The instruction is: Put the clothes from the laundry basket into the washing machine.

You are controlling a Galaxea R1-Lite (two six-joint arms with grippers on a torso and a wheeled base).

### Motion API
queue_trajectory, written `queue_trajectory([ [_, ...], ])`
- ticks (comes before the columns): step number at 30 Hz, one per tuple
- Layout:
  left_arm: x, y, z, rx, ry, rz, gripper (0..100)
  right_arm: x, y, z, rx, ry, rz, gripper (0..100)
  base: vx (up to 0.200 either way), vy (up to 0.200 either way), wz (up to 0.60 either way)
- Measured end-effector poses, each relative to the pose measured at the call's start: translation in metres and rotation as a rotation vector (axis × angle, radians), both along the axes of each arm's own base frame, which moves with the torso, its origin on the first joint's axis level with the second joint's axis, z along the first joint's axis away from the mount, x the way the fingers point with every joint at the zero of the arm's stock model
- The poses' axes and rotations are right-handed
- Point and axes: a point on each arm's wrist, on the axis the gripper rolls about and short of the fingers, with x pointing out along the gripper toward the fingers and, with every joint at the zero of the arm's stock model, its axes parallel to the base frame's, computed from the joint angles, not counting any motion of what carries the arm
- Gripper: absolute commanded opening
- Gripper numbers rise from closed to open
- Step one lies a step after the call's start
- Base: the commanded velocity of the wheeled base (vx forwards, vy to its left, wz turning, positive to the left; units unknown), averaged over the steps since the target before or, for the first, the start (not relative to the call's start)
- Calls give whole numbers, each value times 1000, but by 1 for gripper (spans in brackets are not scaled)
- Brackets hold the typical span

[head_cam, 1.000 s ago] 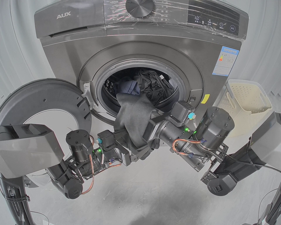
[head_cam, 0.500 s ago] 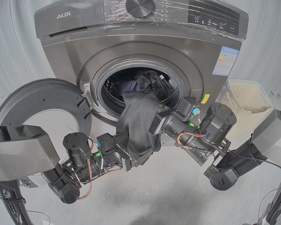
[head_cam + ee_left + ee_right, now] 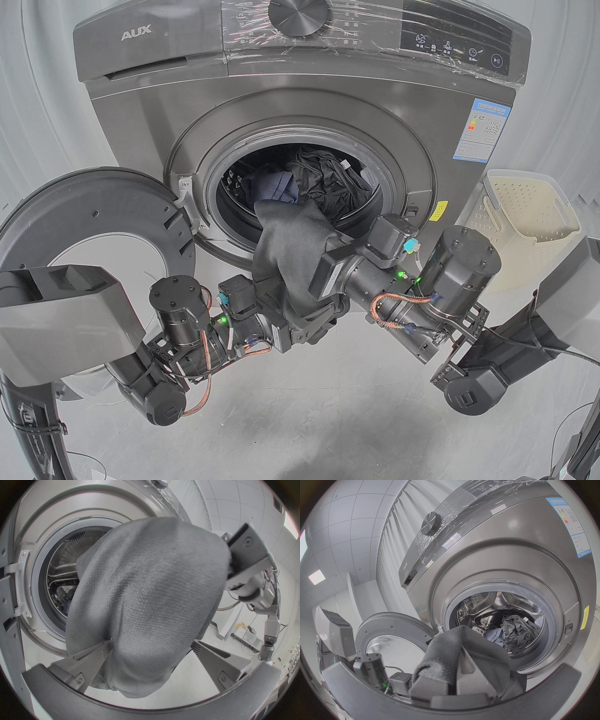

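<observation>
While right jaws pinch the limp, knitted grey garment (image 3: 290,250), left jaws gape around it

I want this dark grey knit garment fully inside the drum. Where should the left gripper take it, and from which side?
Probably the sagging lower bulk of the dark grey knit garment, approached from below and in front. Its upper end lies over the washing machine opening's rim, and the bulk hangs between the open fingers of the left gripper.
</observation>
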Motion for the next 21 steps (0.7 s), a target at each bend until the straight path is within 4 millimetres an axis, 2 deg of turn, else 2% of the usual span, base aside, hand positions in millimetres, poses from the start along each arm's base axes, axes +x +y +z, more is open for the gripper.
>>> queue_trajectory([
  [13,35,-5,-7,-39,-33,83,100,-12,-2,-7,-15,31,21,0,0,0,0],
  [14,36,-5,-7,-41,-34,86,0,-12,-2,-7,-14,32,22,0,0,0,0],
  [21,40,-7,-7,-48,-43,96,0,-14,-1,-8,-14,34,27,0,0,0,0],
])
